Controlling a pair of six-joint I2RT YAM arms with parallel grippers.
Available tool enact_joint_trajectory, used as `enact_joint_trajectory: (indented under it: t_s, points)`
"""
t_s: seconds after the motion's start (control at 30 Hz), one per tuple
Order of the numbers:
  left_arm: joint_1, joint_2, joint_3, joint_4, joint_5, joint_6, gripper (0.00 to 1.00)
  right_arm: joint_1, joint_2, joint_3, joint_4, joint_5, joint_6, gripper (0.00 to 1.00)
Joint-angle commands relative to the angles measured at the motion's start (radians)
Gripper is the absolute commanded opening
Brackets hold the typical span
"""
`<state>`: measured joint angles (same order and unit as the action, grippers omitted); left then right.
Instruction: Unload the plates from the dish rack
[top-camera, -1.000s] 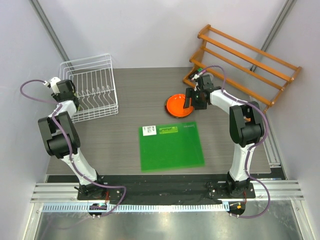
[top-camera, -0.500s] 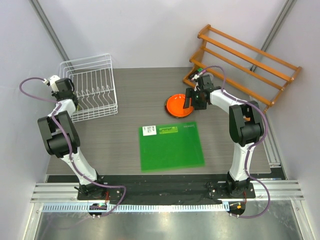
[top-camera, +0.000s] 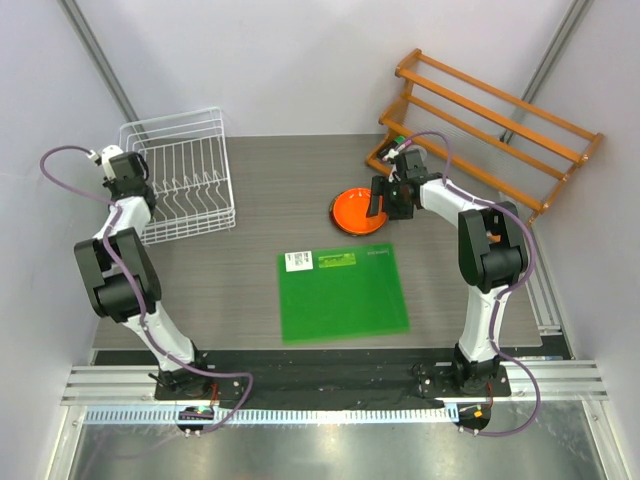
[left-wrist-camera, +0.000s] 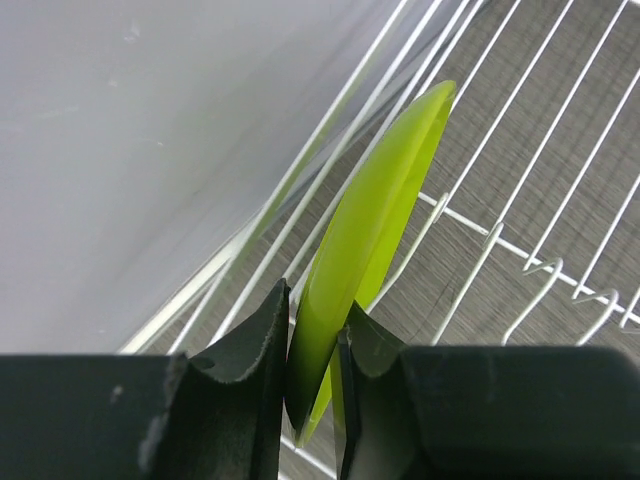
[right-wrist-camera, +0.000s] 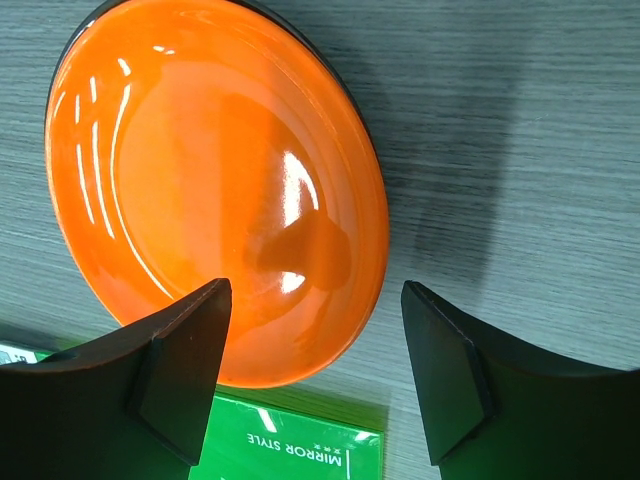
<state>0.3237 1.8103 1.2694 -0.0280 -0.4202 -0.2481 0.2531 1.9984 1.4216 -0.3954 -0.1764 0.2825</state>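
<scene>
The white wire dish rack (top-camera: 176, 127) stands at the back left of the table. My left gripper (top-camera: 128, 178) is at its left side, shut on the rim of the lime green plate (left-wrist-camera: 380, 200), which stands on edge, tilted, over the rack's wires (left-wrist-camera: 480, 262); the gripper (left-wrist-camera: 315, 335) clamps its upper edge. The plain orange plate (top-camera: 352, 212) lies flat on a darker plate right of centre. My right gripper (top-camera: 384, 200) hovers open over that plate's right edge (right-wrist-camera: 200, 180), its fingers (right-wrist-camera: 190, 370) holding nothing. Only the rim of the darker plate shows.
A flat green square mat (top-camera: 342, 292) lies at the table's middle front, its corner just short of the orange plate's near side (right-wrist-camera: 300, 450). An orange wooden slatted shelf (top-camera: 490, 120) stands at the back right. A grey wall runs close to the rack's left.
My left gripper has risen a little and just closed on the lime green plate. The right arm and the orange plate have not moved.
</scene>
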Motion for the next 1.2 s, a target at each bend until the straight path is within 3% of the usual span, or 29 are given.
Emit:
enact_joint_trajectory:
  t_s: [0.0, 0.3, 0.57, 0.77, 0.9, 1.17]
  points:
    - [-0.008, -0.124, 0.039, 0.01, -0.022, 0.009, 0.0, -0.003, -0.052, 0.02, 0.021, 0.012, -0.006, 0.74]
    - [-0.014, -0.256, -0.001, -0.021, 0.003, -0.002, 0.0, -0.002, -0.102, -0.001, 0.021, 0.04, -0.005, 0.75]
    - [-0.018, -0.411, -0.062, -0.064, 0.142, -0.131, 0.0, -0.003, -0.229, -0.016, 0.02, 0.069, 0.004, 0.77]
    - [-0.047, -0.517, -0.083, -0.17, 0.337, -0.227, 0.0, 0.002, -0.322, -0.042, 0.02, 0.049, 0.006, 0.77]
    - [-0.127, -0.643, -0.16, -0.123, 0.449, -0.284, 0.0, 0.005, -0.357, -0.061, 0.032, -0.018, 0.009, 0.79]
    - [-0.215, -0.752, -0.309, -0.069, 0.638, -0.392, 0.0, 0.014, -0.417, -0.127, 0.088, -0.136, 0.06, 0.82]
